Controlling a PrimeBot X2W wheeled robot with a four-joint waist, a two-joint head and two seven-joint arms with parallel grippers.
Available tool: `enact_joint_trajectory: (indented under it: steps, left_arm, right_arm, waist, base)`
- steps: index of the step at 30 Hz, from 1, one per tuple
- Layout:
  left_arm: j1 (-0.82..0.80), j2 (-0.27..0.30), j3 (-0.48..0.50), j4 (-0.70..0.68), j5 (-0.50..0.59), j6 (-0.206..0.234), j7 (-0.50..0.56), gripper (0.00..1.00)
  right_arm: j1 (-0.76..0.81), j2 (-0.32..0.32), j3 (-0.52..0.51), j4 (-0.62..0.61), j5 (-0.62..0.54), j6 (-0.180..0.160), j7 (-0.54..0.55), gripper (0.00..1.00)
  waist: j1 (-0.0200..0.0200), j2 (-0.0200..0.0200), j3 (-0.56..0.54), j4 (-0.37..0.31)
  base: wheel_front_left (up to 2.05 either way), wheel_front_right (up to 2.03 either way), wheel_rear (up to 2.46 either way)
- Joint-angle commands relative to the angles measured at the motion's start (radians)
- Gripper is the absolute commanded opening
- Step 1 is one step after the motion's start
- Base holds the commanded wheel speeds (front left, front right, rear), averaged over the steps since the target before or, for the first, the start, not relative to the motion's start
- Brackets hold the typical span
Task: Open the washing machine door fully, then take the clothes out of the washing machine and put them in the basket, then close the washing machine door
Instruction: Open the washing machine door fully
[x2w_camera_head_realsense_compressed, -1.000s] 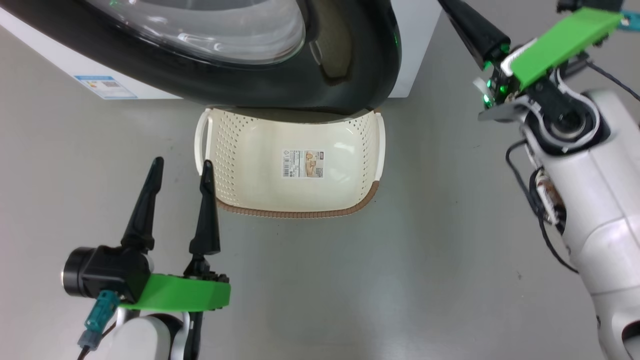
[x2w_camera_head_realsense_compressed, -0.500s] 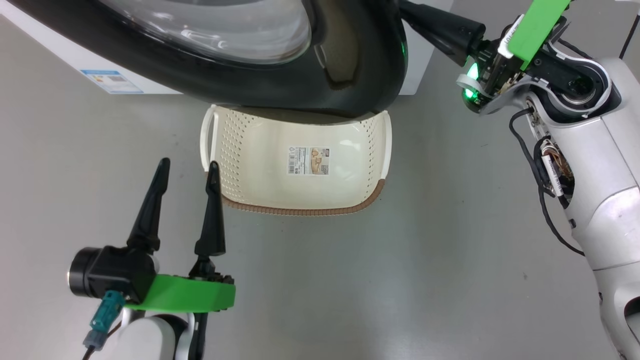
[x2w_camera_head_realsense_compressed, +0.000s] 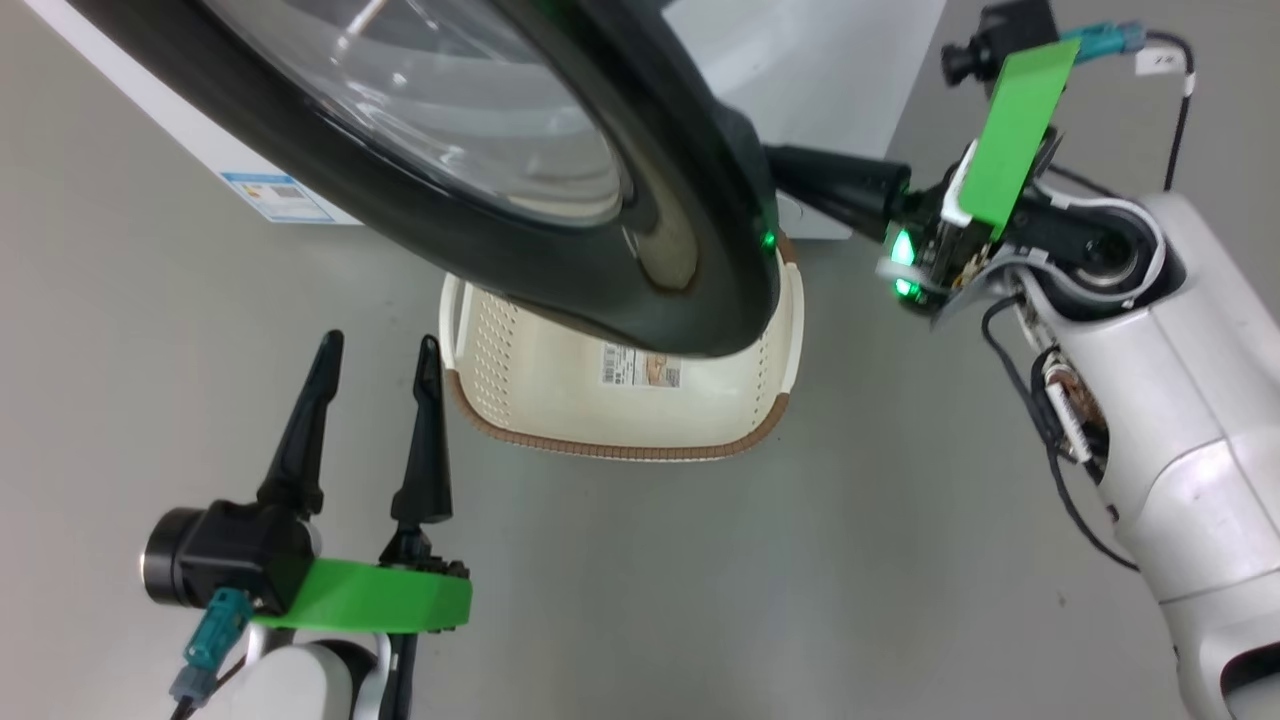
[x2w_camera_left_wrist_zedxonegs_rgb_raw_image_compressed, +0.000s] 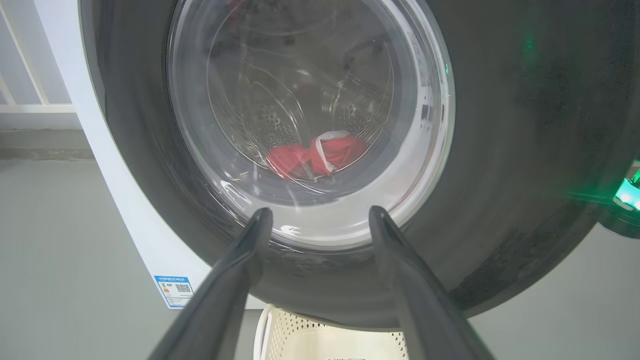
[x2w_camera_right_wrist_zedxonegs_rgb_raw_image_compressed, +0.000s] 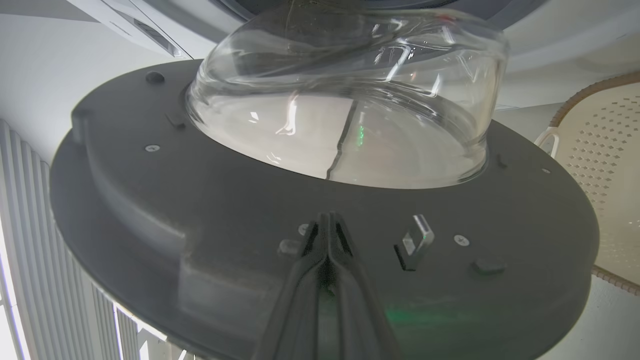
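On grey floor (x2w_camera_head_realsense_compressed: 700, 580), washing machine door (x2w_camera_head_realsense_compressed: 450, 150) part-open above basket (x2w_camera_head_realsense_compressed: 520, 385). Right fingers (x2w_camera_right_wrist_zedxonegs_rgb_raw_image_compressed: 320, 260) closed against its inner face; left fingers (x2w_camera_head_realsense_compressed: 427, 430) spread, empty, outside.

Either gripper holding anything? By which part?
Nothing is held: the left gripper is open and empty; the right gripper is shut on nothing, tips against the inner face of the washing machine door.

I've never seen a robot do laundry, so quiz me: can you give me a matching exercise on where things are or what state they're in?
1 clothes
2 basket
3 left gripper
4 right gripper

A shut, tips at the door's inner side
B open, above the floor
C inside the washing machine
D on the floor, partly under the door

Pairs: 1-C, 2-D, 3-B, 4-A
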Motion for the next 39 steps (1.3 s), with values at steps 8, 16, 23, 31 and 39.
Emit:
enact_joint_trajectory:
  steps: [8, 16, 23, 31, 39]
  left_arm:
    - [0.042, 0.018, 0.035, -0.008, -0.011, 0.007, -0.008, 1.0]
    - [0.079, 0.018, 0.054, 0.008, -0.012, 0.006, -0.008, 1.0]
    - [0.108, 0.018, 0.066, 0.015, -0.017, 0.012, -0.008, 1.0]
    - [0.142, 0.018, 0.082, 0.026, -0.016, 0.01, -0.008, 1.0]
    - [0.166, 0.018, 0.076, 0.036, -0.013, 0.005, -0.008, 1.0]
  right_arm:
    - [0.071, 0.054, 0.021, -0.03, -0.001, 0.008, 0.023, 0.0]
    - [0.135, 0.073, 0.044, -0.019, 0.004, 0.008, 0.03, 0.0]
    - [0.174, 0.079, 0.073, -0.003, 0.019, 0.008, 0.034, 0.0]
    - [0.214, 0.08, 0.132, 0.0, 0.055, 0.008, 0.022, 0.0]
    - [0.242, 0.08, 0.203, 0.017, 0.092, 0.008, -0.011, 0.0]
  waist:
    - [0.0, 0.0, -0.091, 0.055]
    - [0.0, 0.0, -0.164, 0.113]
    - [0.0, 0.0, -0.21, 0.175]
    - [0.0, 0.0, -0.269, 0.252]
    - [0.0, 0.0, -0.322, 0.333]
  base:
    - [0.0, 0.0, 0.0]
    - [0.0, 0.0, 0.0]
    - [0.0, 0.0, 0.0]
    - [0.0, 0.0, 0.0]
    - [0.0, 0.0, 0.0]
